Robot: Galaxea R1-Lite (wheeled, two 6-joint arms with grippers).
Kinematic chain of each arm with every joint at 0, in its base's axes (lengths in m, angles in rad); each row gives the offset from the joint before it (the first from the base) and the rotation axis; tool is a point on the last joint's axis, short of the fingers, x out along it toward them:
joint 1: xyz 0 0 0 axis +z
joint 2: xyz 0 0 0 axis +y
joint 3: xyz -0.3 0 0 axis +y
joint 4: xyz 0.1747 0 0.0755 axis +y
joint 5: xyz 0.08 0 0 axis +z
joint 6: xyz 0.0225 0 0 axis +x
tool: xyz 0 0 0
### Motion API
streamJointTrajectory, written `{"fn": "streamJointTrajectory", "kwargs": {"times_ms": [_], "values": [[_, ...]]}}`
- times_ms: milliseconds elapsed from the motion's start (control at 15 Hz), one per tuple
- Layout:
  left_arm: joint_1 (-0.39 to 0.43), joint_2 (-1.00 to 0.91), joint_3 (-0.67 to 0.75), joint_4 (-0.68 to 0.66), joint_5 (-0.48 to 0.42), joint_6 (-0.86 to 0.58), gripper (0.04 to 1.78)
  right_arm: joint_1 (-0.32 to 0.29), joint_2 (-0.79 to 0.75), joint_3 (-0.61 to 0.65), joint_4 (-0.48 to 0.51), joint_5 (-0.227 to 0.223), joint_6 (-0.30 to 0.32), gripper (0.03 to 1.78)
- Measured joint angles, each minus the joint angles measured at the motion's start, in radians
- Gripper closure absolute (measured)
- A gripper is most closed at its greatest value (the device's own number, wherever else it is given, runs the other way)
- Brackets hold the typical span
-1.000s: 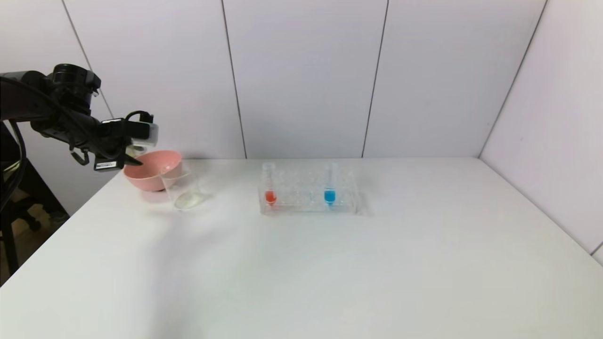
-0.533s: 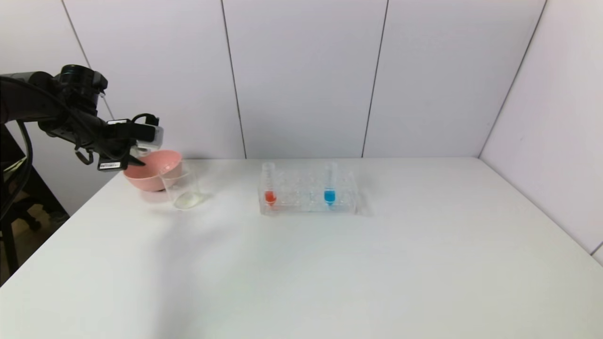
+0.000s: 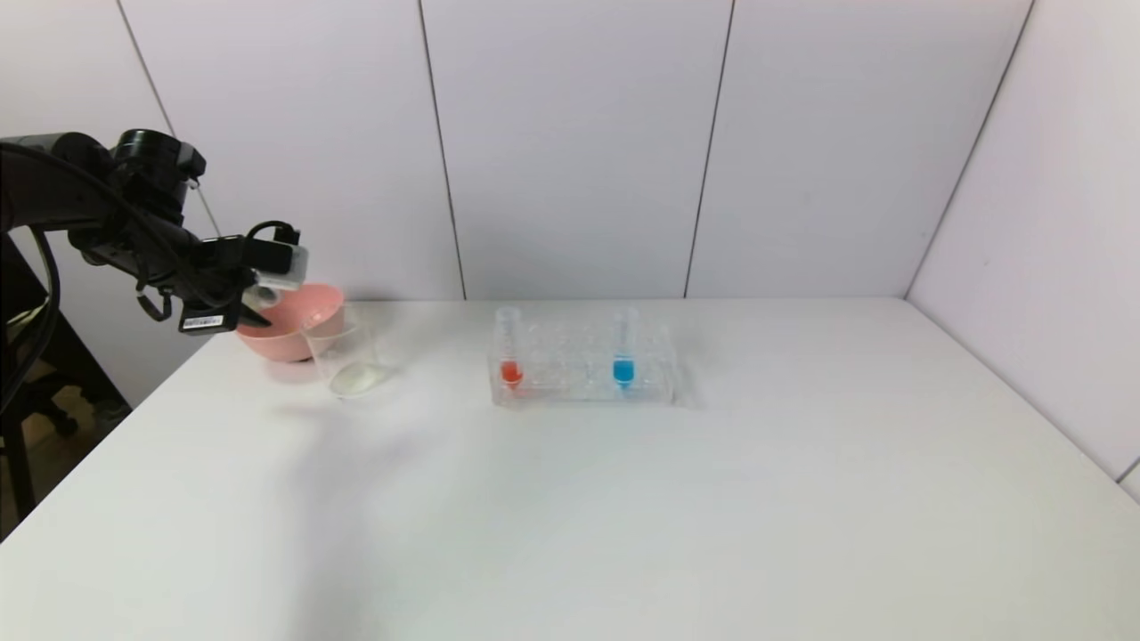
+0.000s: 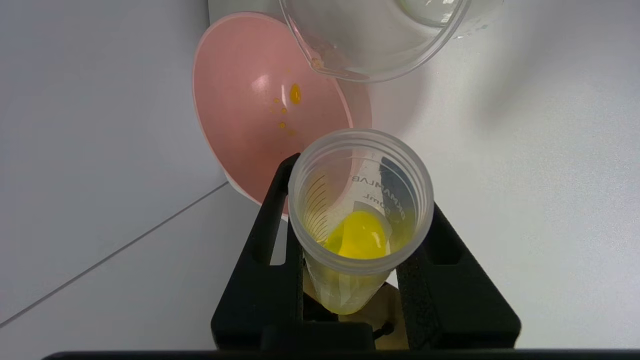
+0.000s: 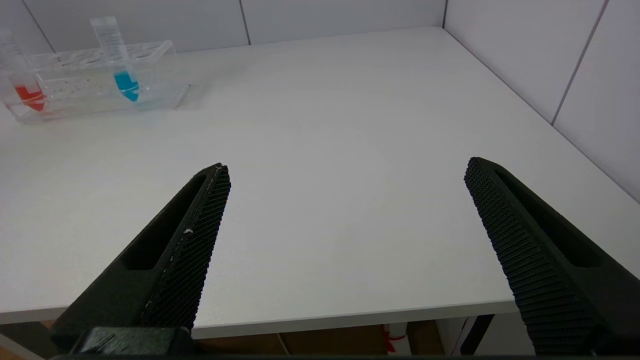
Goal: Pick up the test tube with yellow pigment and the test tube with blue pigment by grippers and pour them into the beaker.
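Note:
My left gripper [image 3: 256, 292] hangs over the near rim of the pink bowl at the table's far left. It is shut on the test tube with yellow pigment [image 4: 357, 220], whose open mouth faces the wrist camera with yellow liquid inside; in the left wrist view the gripper [image 4: 361, 187] clamps it on both sides. The clear beaker [image 3: 343, 358] stands just right of the bowl and also shows in the left wrist view [image 4: 375, 45]. The test tube with blue pigment [image 3: 623, 354] stands upright in the rack, also seen in the right wrist view [image 5: 121, 70]. My right gripper [image 5: 347, 166] is open and empty above the table's near edge.
The pink bowl [image 3: 287, 322] holds a few yellow drops [image 4: 295, 94]. The clear tube rack [image 3: 581, 378] at the table's middle back also holds a red-liquid tube [image 3: 510, 354]. White wall panels close off the back and right.
My left gripper has shifted slightly right and down over the pink bowl with the yellow tube in it. Rack, beaker and bowl have not moved.

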Motion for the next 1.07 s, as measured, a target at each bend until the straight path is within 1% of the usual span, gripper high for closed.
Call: {"fn": "streamJointTrajectory", "kwargs": {"times_ms": [467, 867, 1067], "values": [[-0.006, -0.001, 0.0, 0.031, 0.004, -0.018, 1.28, 0.0, 0.0, 0.0, 0.0, 0.0, 0.0, 0.1], [-0.01, -0.006, 0.0, 0.034, 0.046, -0.018, 1.28, 0.0, 0.0, 0.0, 0.0, 0.0, 0.0, 0.1], [-0.025, -0.004, -0.001, 0.034, 0.103, -0.021, 1.28, 0.0, 0.0, 0.0, 0.0, 0.0, 0.0, 0.1]]}}
